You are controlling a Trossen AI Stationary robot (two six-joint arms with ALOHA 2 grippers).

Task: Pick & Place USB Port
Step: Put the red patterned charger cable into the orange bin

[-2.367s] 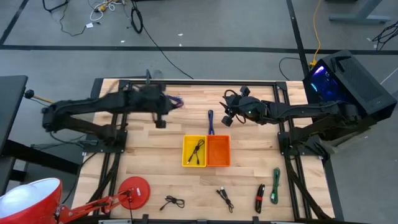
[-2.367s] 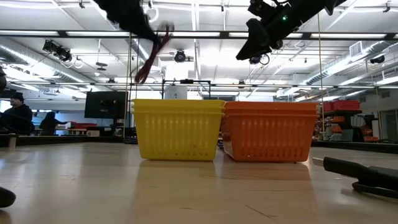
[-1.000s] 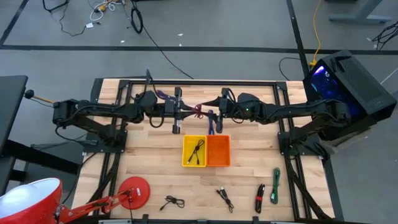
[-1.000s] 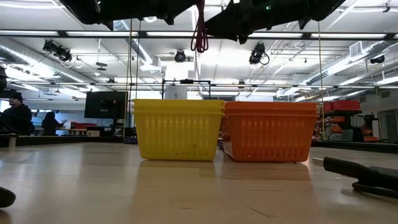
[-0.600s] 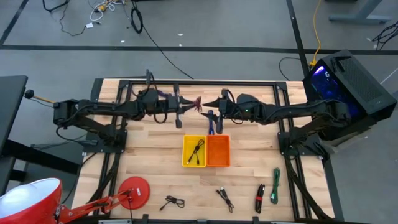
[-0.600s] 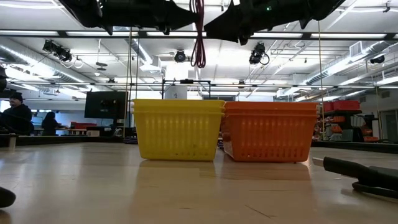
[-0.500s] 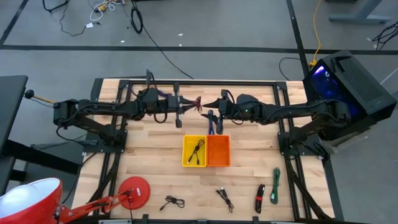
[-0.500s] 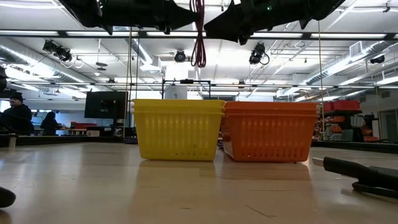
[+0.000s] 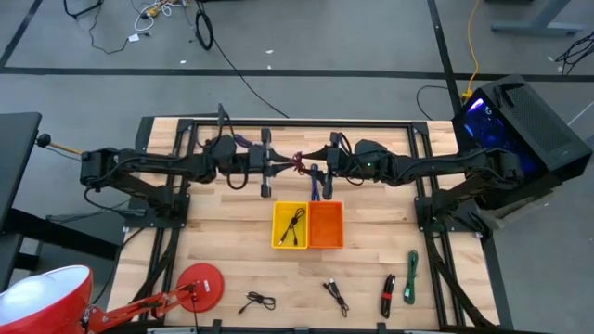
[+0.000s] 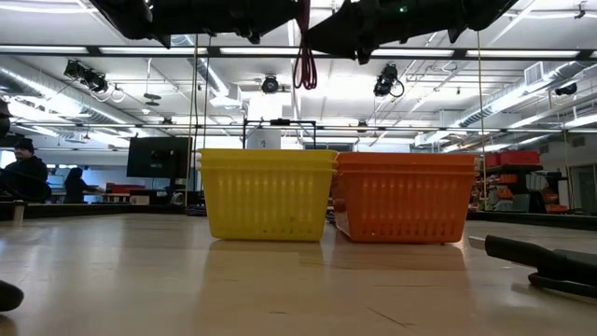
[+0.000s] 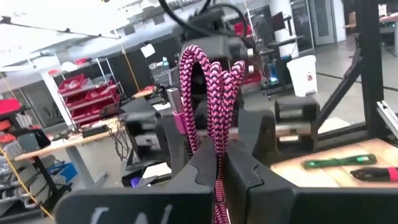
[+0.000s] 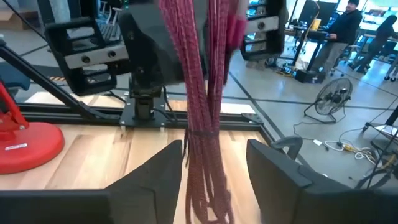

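A pink braided USB cable point(image 9: 299, 164), coiled into a bundle, hangs in the air between my two grippers over the table's far half. In the low view the bundle point(image 10: 305, 61) dangles above the yellow bin point(image 10: 268, 194) and orange bin point(image 10: 403, 197). My left gripper point(image 9: 283, 166) is shut on it. My right gripper point(image 9: 316, 167) faces it from the table's right, open. In the right wrist view its fingers point(image 12: 163, 168) stand on either side of the cable point(image 12: 199, 93) with a gap to each. A silver plug point(image 11: 174, 96) shows beside the loops. My left gripper point(image 11: 217, 177) pinches several strands of the cable bundle point(image 11: 217, 163) between its two fingers. The fingers come level from the table's left. The bundle is lifted clear of the table; its loops point(image 11: 208, 74) stick out past the fingertips, and its lower end point(image 10: 305, 79) hangs free.
The yellow bin point(image 9: 290, 225) holds a black cable; the orange bin point(image 9: 326, 225) adjoins it on the right. A blue cable point(image 9: 316, 181) lies just beyond the bins. Several more cables point(image 9: 336, 295) lie along the near edge, and a red lamp base point(image 9: 200, 285) stands near left.
My left gripper, still shut on the cable, has edged toward the table's right, closer to my right gripper. The hanging bundle dipped lower and then rose again. My right arm has moved too, rising a little.
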